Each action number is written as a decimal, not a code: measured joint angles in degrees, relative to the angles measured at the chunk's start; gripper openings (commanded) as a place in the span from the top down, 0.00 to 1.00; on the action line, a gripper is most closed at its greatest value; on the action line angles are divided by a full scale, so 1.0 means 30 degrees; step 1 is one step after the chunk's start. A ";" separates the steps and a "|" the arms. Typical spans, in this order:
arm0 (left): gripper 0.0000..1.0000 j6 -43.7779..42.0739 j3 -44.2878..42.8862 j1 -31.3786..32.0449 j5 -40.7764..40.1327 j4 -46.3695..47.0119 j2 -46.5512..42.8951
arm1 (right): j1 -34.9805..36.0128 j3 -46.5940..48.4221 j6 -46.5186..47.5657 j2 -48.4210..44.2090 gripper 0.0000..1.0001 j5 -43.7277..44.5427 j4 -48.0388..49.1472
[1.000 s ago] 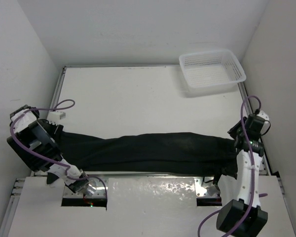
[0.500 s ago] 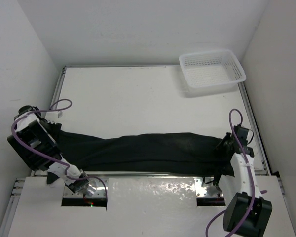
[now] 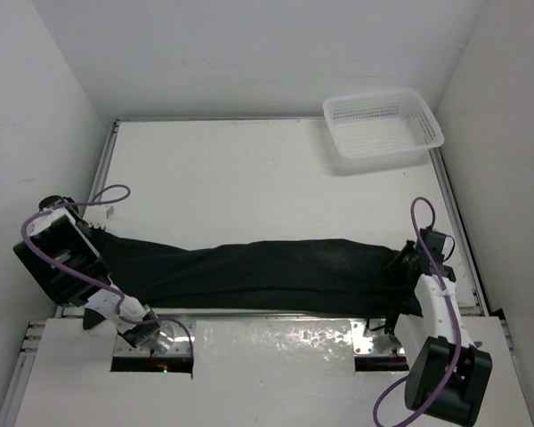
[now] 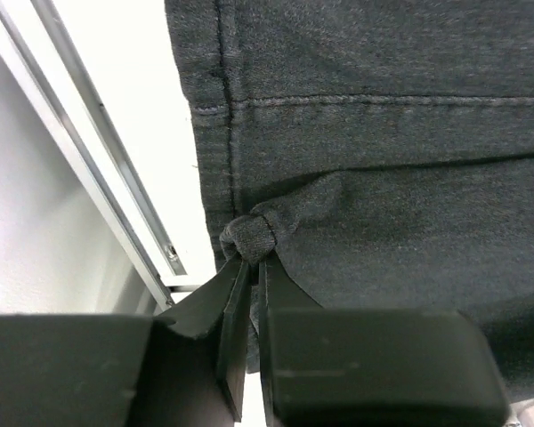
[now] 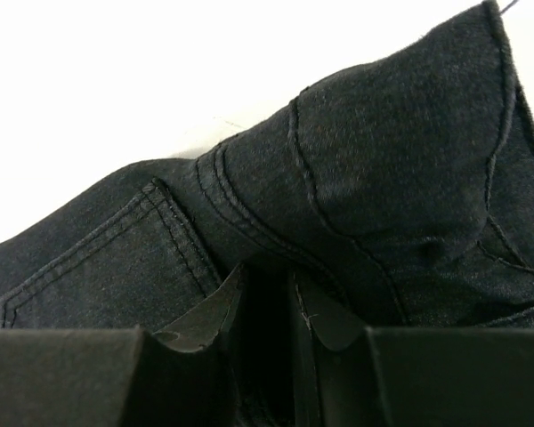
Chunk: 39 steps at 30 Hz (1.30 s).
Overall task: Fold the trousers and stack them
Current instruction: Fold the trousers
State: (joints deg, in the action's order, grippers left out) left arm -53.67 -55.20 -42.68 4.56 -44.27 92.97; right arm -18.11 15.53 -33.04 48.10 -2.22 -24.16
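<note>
Left end effector (image 4: 254, 265) around bunched trousers (image 4: 383, 133) edge

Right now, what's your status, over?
Left end effector shut on trousers, right end effector still part open. Trousers stretched flat between them. Basket in far corner, apart.

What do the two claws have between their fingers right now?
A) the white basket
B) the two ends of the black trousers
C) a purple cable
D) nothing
B: the left gripper nips a bunched bit of the trousers at one end, and the right gripper has fabric between its fingers at the other.
</note>
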 measured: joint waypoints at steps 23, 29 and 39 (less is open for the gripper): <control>1.00 0.0634 -0.2361 0.0000 0.3104 0.0095 -0.1843 | -0.0007 -0.0481 -0.0488 0.1639 0.77 -0.0255 0.2076; 0.53 0.1472 -0.2470 0.0073 0.2506 0.0889 0.0299 | 0.0095 0.0386 -0.0080 0.2375 0.56 -0.0284 0.1588; 0.34 0.2259 -0.4044 0.0073 0.1617 -0.0255 0.0838 | 0.0087 0.6317 0.1093 0.3075 0.46 0.2492 -0.4277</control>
State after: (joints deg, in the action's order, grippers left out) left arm -46.89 -67.33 -42.46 9.41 -45.04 95.48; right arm -17.85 34.48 -29.76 57.32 5.26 -36.99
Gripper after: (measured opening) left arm 0.654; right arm 0.608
